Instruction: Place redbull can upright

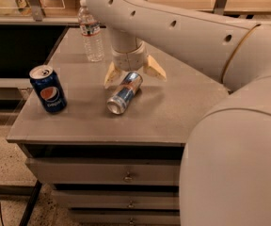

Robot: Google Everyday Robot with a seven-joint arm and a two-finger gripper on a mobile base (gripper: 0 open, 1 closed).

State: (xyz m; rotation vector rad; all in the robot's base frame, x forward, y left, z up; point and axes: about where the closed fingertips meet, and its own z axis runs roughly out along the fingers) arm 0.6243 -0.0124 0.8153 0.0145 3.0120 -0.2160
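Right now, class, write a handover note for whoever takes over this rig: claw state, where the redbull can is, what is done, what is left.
Claw: open, down at the table, astride the far end of the redbull can.
Redbull can: lying on its side, apart from the upright Pepsi can.
Done: claw lined up on the can.
Left: close, lift, stand it upright, release.

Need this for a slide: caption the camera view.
Open hand straddles the far end of the redbull can lying on the table.

Pepsi wordmark and globe logo on blue Pepsi can (48, 89), left of gripper (134, 79) straddling redbull can (123, 94). Other labels illegible.
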